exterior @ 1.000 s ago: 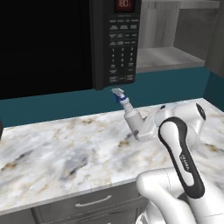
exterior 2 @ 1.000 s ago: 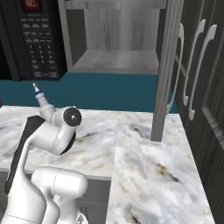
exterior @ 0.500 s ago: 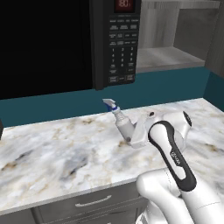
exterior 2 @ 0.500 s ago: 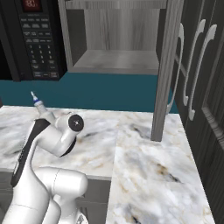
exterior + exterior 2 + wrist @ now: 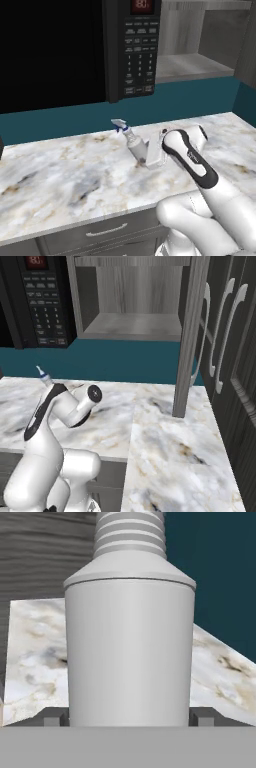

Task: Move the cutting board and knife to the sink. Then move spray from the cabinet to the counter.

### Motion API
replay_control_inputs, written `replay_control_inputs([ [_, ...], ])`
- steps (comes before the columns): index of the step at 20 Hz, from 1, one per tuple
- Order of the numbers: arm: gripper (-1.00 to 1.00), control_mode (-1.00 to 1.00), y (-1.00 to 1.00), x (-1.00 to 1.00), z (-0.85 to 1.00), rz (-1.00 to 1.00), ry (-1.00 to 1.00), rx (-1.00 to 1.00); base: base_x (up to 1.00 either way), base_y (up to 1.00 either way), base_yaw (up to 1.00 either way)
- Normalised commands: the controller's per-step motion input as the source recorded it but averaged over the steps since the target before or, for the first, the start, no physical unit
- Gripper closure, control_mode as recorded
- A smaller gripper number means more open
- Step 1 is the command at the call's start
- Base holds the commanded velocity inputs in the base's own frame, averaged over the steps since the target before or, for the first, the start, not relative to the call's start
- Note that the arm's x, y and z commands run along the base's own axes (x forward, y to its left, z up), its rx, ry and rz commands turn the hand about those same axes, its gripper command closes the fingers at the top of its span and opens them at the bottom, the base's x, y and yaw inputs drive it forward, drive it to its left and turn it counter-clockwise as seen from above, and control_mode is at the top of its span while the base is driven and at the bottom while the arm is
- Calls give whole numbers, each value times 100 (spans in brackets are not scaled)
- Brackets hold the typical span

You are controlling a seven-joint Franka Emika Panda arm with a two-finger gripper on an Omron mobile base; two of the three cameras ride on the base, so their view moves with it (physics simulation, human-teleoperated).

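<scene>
Hand view puts the spray (image 5: 130, 642) right up close: a plain pale grey-white cylinder with a sloped shoulder and a ribbed neck above it, and a small dark pad of the fingers (image 5: 54, 717) pressed against each side of its base. The fingers are spread wide and clamped on the bottle's body. Behind it lie a patch of marbled table (image 5: 30, 657) and teal wall.

From the left base view the spray (image 5: 134, 143) is seen whole, tilted, with its white trigger head and blue nozzle tip pointing up and to the left, held just over the white-grey marble table (image 5: 60, 180) in front of the black microwave (image 5: 75, 50). The gripper (image 5: 150, 155) meets it from the right. The open grey wood-grain cabinet (image 5: 200, 45) stands up to the right.

The right base view shows just the top of the spray (image 5: 43, 376) poking up behind the arm, and it gives the cabinet (image 5: 135, 301) head-on, with a bare flat shelf inside.
</scene>
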Motion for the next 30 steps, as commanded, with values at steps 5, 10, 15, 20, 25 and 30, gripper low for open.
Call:
replay_control_inputs([
  [5, 100, -100, 0, 27, -40, 15, 0, 1, 0, 0, 0],
  [10, 100, -100, -2, 23, -28, 12, 0, 6, 0, 0, 0],
  [15, 100, -100, 0, 16, -12, 4, 0, 3, 0, 0, 0],
  [20, 100, -100, 0, 9, -11, 0, 0, 0, 0, 0, 0],
  [25, 100, -100, 0, 4, -14, 0, 0, 0, 0, 0, 0],
  [30, 100, -100, -3, 4, -19, 0, 0, 0, 0, 0, 0],
])
